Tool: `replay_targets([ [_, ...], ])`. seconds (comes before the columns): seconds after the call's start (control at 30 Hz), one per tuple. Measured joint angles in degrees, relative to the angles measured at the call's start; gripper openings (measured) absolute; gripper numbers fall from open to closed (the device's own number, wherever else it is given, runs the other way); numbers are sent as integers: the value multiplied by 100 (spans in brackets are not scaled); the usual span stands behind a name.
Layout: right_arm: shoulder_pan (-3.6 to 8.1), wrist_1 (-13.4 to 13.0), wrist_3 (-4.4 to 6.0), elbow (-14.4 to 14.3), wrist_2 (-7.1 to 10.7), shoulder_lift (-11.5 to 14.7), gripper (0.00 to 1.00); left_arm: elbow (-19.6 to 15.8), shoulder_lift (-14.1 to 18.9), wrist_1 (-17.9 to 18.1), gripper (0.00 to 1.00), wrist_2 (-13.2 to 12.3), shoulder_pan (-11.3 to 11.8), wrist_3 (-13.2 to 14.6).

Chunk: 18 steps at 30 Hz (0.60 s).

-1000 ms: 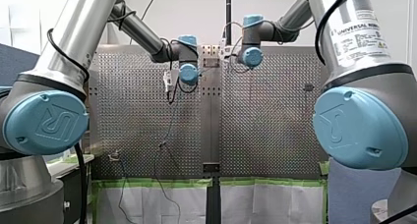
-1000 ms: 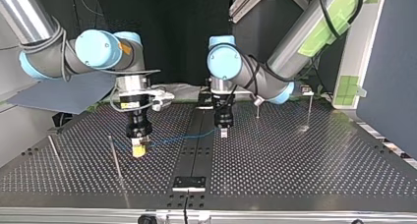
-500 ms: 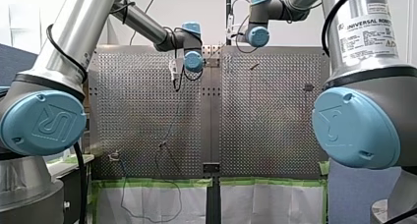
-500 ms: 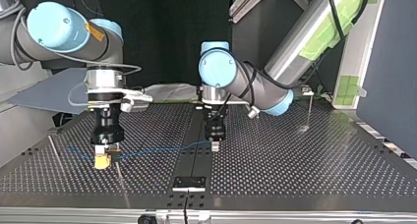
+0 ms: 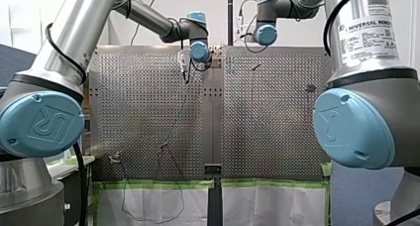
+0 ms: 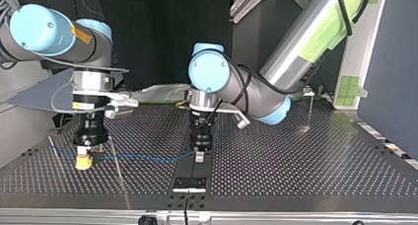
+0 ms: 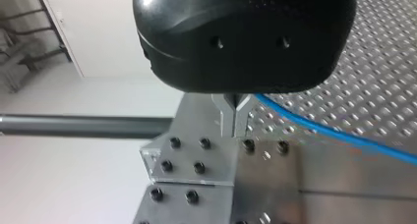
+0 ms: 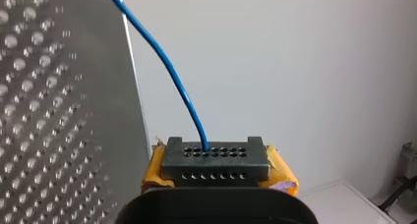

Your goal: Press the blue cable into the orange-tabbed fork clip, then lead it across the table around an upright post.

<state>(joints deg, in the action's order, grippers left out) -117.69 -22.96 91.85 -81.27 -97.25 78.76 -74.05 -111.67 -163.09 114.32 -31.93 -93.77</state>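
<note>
The blue cable (image 6: pixel 148 158) hangs low over the perforated table (image 6: pixel 296 170), stretched between my two grippers. My right gripper (image 6: pixel 84 162), with yellow pads, is at the top view's left and is shut on the cable (image 8: pixel 189 103), which enters between its pads (image 8: pixel 282 172). A short free end trails past it. My left gripper (image 6: pixel 198 157) is over the dark centre strip. Its metal fingers (image 7: pixel 235 118) are shut on the cable (image 7: pixel 334 133). A thin upright post (image 6: pixel 116 161) stands between the two grippers, and the cable crosses it. I cannot make out the orange-tabbed clip.
Another thin post (image 6: pixel 55 151) leans near the top view's left edge, and a third (image 6: pixel 310 111) stands far right. A bolted bracket (image 6: pixel 190 184) sits on the centre strip by the near edge. In the front view, dark leads (image 5: pixel 168 137) run down the table over the taped edge.
Both grippers moved toward the top view's left and nearer its camera with the cable between them. My right gripper crossed from the right of the thin post to its left.
</note>
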Motion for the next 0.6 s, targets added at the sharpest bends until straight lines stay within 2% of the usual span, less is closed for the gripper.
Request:
replay_targets([
  [0.23, 149, 141, 15, -2, -41, -3, 0, 386, -209, -217, 0, -92, -80, -35],
  [0.43, 293, 186, 45, -1, -53, -5, 0, 713, -240, -315, 0, -102, -127, -70],
  [0.6, 419, 216, 82, -1, -72, -7, 0, 807, -263, -342, 0, -104, -148, -93],
])
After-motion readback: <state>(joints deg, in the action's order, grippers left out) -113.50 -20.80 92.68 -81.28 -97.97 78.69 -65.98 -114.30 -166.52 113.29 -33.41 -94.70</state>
